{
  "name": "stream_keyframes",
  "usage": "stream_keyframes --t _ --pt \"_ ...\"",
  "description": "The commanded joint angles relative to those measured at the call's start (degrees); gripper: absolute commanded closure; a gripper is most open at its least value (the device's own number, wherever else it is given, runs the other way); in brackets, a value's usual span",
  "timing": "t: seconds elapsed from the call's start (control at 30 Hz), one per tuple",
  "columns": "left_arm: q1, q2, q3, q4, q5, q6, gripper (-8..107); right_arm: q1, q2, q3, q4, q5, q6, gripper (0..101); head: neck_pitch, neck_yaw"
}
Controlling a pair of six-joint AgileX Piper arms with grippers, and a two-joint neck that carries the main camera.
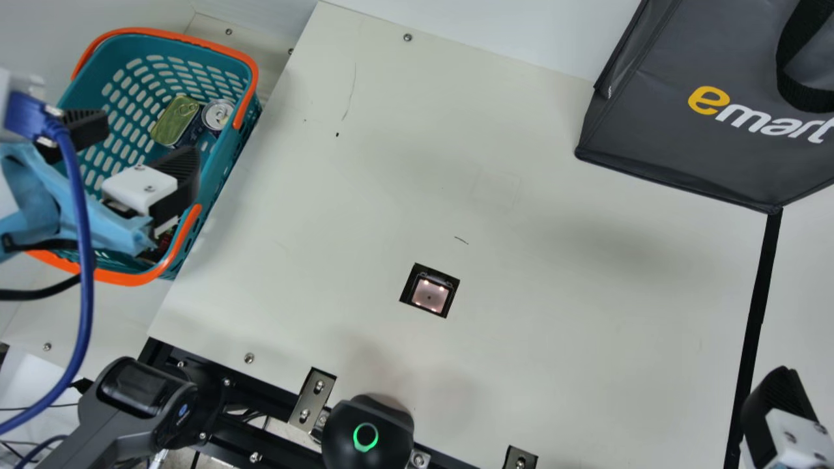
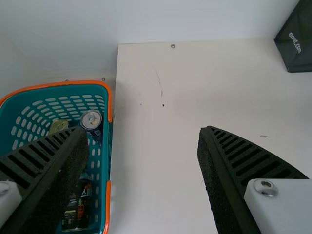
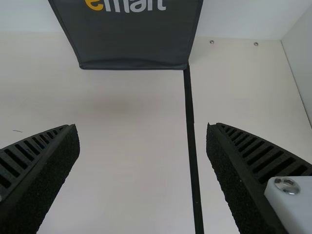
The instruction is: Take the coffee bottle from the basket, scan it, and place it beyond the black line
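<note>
Holding the left end effector (image 1: 148, 142) above the teal perforated plastic basket with orange handles (image 1: 228, 156), two black ribbed fingers spread wide apart. Holding the right end effector (image 1: 778, 407) above the tabletop (image 1: 554, 339) near the robot's side, likewise spread wide, with the straight black line (image 1: 754, 326) passing between its fingers in the right wrist view.

Seeing a dark bottle, apparently the coffee bottle (image 2: 85, 195), inside the basket, lying toward the robot's end and close to the wall facing the tabletop. Seeing dark labelled packaging (image 2: 70, 212) right beside it; unable to tell whether separate or part of the same bottle. Farther back in the basket, finding a dark blue can with a silver top (image 1: 217, 114), and just beside it a tin with a yellow-green pull-ring lid (image 1: 176, 120).

Finding the square scanner window (image 1: 430, 296), black-framed and lit by small lights, set into the cream tabletop between basket and black line. At the far side, seeing a dark grey fabric bag with a black strap (image 1: 651, 130), one bottom corner meeting the far end of the black line. At the near edge, seeing a rounded black device with a glowing green ring (image 1: 391, 426).
</note>
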Motion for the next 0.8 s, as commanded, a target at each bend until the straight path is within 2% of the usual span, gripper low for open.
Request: stream_keyframes --t 0.0,0.4,0.77 --pt "0.3 0.3 0.0 -0.2 0.0 0.2 9 0.0 0.0 0.0 0.0 0.0 0.0 10 -1.6 0.1" --pt "3.5 4.0 -0.5 -2.5 0.0 0.1 9 0.0 0.0 0.0 0.0 0.0 0.0 10 -1.6 0.1" --pt "10.4 8.4 -2.5 -5.3 -0.5 7.0 9 0.0 0.0 0.0 0.0 0.0 0.0 10 -1.6 0.1"
